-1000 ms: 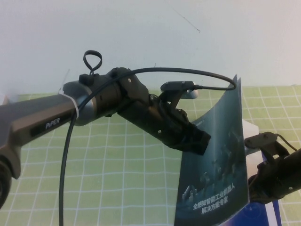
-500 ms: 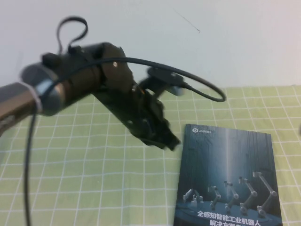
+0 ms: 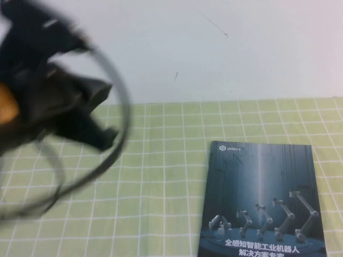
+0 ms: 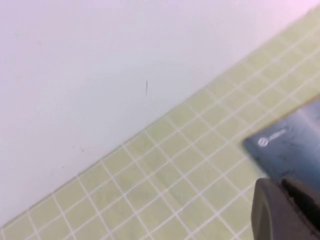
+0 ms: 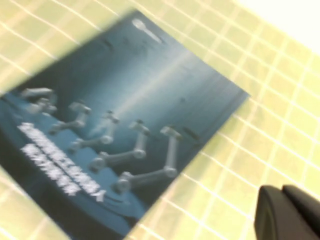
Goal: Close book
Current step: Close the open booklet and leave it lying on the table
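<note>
The book (image 3: 260, 198) lies shut and flat on the green checked mat, dark blue cover with robot arms facing up, at the front right of the high view. My left gripper (image 3: 103, 137) is a blur high at the left, well away from the book; its wrist view shows the fingers (image 4: 270, 205) together with nothing between them and the book's corner (image 4: 295, 135) just beyond. The right arm is out of the high view. In the right wrist view my right gripper (image 5: 282, 192) hangs shut and empty above the mat, beside the book (image 5: 120, 120).
The green checked mat (image 3: 161, 176) covers the table up to a plain white wall (image 3: 214, 48) at the back. The left arm's black cable (image 3: 120, 107) loops through the air at the left.
The cover, upright a second ago, has dropped flat and the book is shut. My left arm has swung up and to the left. The right arm has left the high view.
</note>
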